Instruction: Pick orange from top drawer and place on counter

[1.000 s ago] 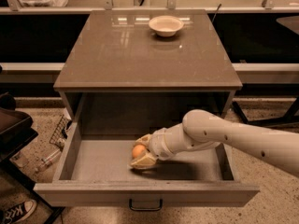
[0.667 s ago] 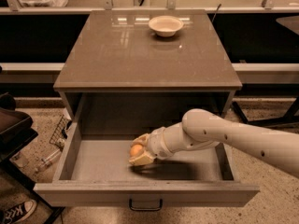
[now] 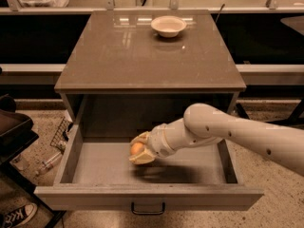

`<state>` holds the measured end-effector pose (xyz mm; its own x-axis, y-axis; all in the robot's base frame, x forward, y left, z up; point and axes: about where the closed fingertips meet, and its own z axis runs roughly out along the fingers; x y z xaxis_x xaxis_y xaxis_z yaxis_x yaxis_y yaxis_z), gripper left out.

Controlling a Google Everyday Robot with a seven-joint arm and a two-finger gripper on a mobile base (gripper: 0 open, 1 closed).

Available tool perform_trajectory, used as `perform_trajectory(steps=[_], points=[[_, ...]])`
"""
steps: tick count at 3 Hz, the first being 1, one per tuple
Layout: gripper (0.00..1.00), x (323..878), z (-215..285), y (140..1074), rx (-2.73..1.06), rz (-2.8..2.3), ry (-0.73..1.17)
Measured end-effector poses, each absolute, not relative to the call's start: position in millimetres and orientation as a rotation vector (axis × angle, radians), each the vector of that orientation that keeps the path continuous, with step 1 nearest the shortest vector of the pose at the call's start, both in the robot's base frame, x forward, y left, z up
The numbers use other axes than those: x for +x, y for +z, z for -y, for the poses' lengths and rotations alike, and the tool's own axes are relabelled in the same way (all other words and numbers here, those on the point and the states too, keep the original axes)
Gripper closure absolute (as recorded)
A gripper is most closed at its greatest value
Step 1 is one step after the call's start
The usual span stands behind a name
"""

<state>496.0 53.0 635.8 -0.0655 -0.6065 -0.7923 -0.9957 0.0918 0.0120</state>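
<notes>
So the orange (image 3: 137,148) is clamped in the closed end effector (image 3: 139,151), inside the top drawer (image 3: 95,197) below the front edge of the tabletop (image 3: 142,61). Likely light, firm, slippery-skinned, so it's best gripped across the middle.

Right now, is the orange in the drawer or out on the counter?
In the drawer: the gripper is closed on the orange inside the open drawer, below the counter.
</notes>
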Motion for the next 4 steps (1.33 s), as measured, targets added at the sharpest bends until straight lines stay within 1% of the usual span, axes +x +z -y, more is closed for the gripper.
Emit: perform_trajectory(steps=[2,3,4], points=[[1.0,519,-61,778,-1.593,-1.789,0.722],[1.0,542,-61,825,-1.599,-1.843,0.727],[1.0,575,-73,858,-1.636,-1.86,0.738]])
